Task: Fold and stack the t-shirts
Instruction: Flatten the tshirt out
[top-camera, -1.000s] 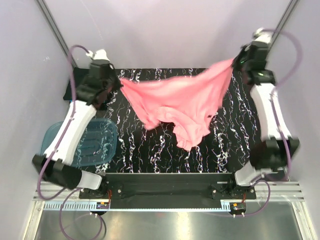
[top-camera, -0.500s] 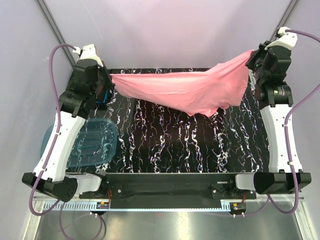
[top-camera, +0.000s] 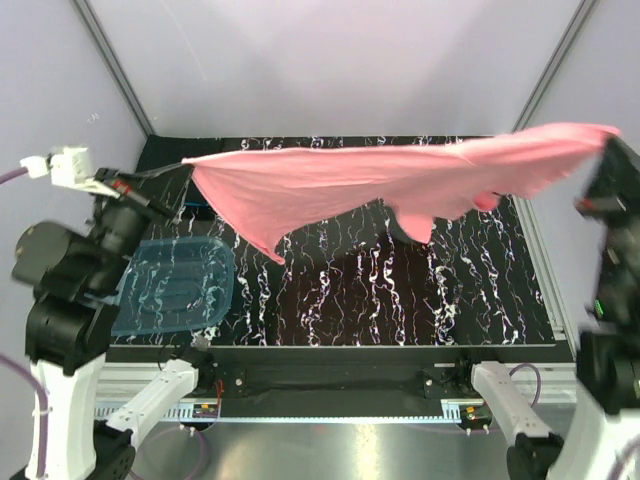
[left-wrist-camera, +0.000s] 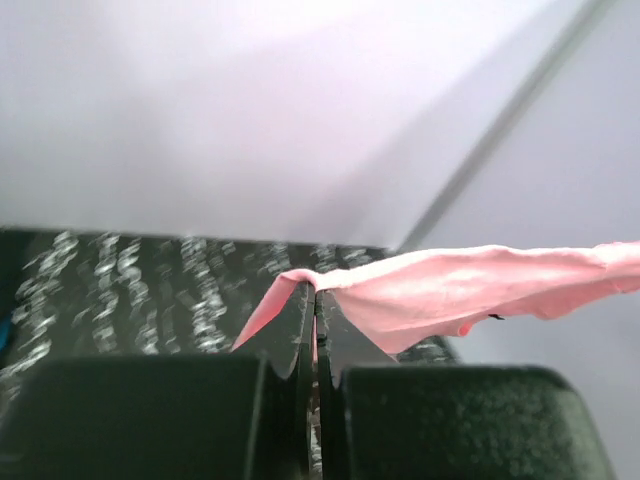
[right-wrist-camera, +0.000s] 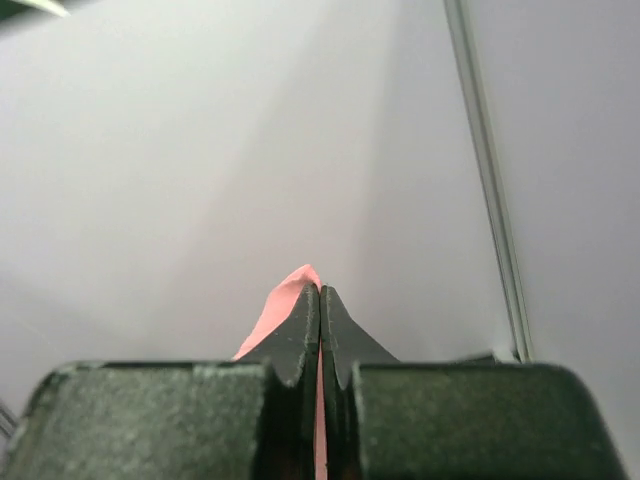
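High over marbled black tabletop: holding salmon-pink t-shirt taut between raised, wide-spread arms, left fingers and right fingers pinching cloth.

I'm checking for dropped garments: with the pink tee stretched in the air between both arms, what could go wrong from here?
The left gripper and right gripper each pinch only a thin edge of the salmon-pink cloth t-shirt; pulled taut, it could slip out.
Loose flaps hang below the span, so it may land creased on the black marbled table.
Its left end is near the translucent blue plastic tub and could drape over it.
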